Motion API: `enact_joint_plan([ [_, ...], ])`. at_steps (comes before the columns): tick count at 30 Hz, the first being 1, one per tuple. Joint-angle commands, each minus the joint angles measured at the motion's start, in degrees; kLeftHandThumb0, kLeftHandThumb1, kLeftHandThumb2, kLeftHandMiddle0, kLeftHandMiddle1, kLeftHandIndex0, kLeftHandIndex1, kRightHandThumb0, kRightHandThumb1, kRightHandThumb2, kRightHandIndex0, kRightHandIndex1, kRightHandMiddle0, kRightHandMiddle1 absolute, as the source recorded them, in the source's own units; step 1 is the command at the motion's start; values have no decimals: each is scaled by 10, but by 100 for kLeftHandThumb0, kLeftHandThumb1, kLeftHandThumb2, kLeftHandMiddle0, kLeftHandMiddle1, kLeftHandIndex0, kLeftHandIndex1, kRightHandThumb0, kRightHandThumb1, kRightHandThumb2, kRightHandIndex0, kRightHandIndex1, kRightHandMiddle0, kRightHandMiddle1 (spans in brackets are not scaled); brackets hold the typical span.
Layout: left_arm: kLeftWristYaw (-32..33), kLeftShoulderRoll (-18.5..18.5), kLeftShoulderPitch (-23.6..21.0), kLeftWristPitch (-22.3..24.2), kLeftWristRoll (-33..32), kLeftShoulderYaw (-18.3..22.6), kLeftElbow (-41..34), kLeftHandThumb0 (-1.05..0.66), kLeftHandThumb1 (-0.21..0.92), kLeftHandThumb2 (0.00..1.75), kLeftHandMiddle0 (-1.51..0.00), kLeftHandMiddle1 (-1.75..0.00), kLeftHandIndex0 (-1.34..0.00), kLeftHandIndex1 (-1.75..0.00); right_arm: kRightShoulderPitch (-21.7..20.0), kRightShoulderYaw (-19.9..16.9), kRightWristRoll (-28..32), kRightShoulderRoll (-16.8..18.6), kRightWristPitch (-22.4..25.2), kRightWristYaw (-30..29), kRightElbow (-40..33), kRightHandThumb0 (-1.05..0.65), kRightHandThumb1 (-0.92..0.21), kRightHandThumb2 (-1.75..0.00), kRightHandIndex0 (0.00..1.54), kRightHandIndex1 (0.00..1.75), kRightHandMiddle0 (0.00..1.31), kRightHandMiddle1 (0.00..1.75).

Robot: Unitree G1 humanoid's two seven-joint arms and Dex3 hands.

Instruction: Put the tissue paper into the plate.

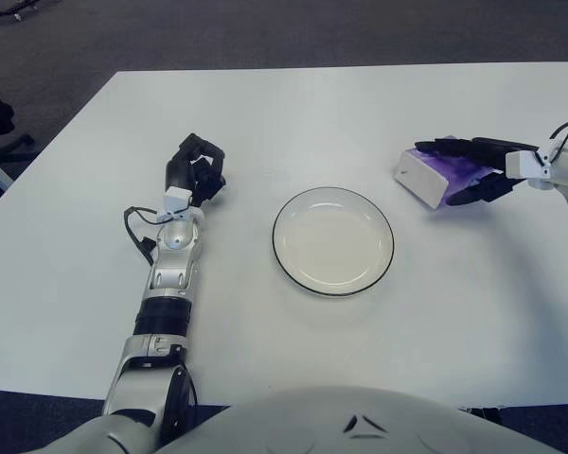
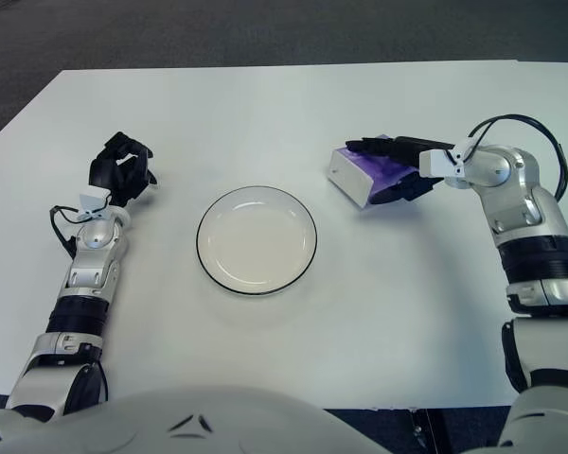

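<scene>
White tabletop (image 1: 293,104) fills most of frame, dark carpet floor along the top edge. Round white plate with thin dark rim (image 1: 332,240) sits at centre, nothing in it. Purple-and-white rectangular tissue paper pack (image 2: 367,174) lies right of centre, near the plate but apart from it, at the upper right of its rim. Right hand (image 2: 400,170) reaches in from the right edge, fingers laid over the top of the pack and one digit low along its near side; whether it has closed on the pack, or how firmly, cannot be judged. Pack appears at or close to the tabletop, one white end pointing toward the plate. Left hand (image 1: 197,170) idle, fingers curled and holding nothing, left of the plate. Risks: a shallow, one-ended grip could let the soft pack sag or slip in the carry; a low carry could clip the plate rim and shove it.
</scene>
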Motion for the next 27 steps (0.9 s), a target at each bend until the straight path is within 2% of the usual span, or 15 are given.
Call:
enact_joint_plan([
  [1, 8, -27, 85, 4, 2, -4, 39, -37, 92, 49, -86, -175, -63, -172, 31, 26, -60, 23, -37, -84, 49, -103, -92, -20, 0, 0, 0, 0],
  [6, 10, -28, 86, 0, 2, -4, 39, -37, 92, 49, -86, -175, -63, -171, 34, 46, -129, 22, -74, -199, 74, -99, -92, -20, 0, 0, 0, 0],
  [8, 10, -28, 86, -1, 2, -4, 39, -37, 92, 49, -86, -175, -63, -171, 34, 54, -146, 21, -82, -224, 83, -95, -92, -18, 0, 0, 1, 0],
  [17, 12, -29, 88, -4, 2, -4, 38, -37, 92, 49, -86, -175, -63, -171, 20, 83, -179, 13, -101, -260, 108, -83, -92, -18, 3, 1, 10, 5],
  [20, 12, -29, 88, -3, 2, -5, 36, -37, 92, 49, -86, -175, -64, -171, 18, 91, -192, 10, -109, -274, 113, -79, -92, -19, 10, 2, 19, 8],
  [24, 14, -30, 89, -4, 3, -6, 36, -37, 92, 49, -86, -175, -64, -171, 18, 102, -222, 5, -127, -328, 125, -50, -91, -8, 43, 5, 50, 16],
  [25, 15, -30, 89, -4, 3, -6, 36, -37, 92, 49, -87, -175, -64, -171, 18, 105, -230, 5, -133, -343, 130, -45, -92, -13, 52, 14, 51, 59],
  [26, 15, -30, 89, -4, 3, -6, 36, -37, 92, 49, -87, -175, -63, -171, 19, 108, -239, 4, -138, -362, 138, -43, -92, -15, 53, 23, 51, 76],
  [27, 15, -30, 89, -5, 3, -6, 36, -37, 92, 49, -87, -175, -63, -171, 18, 111, -245, 4, -142, -377, 144, -27, -92, -18, 47, 68, 52, 95],
])
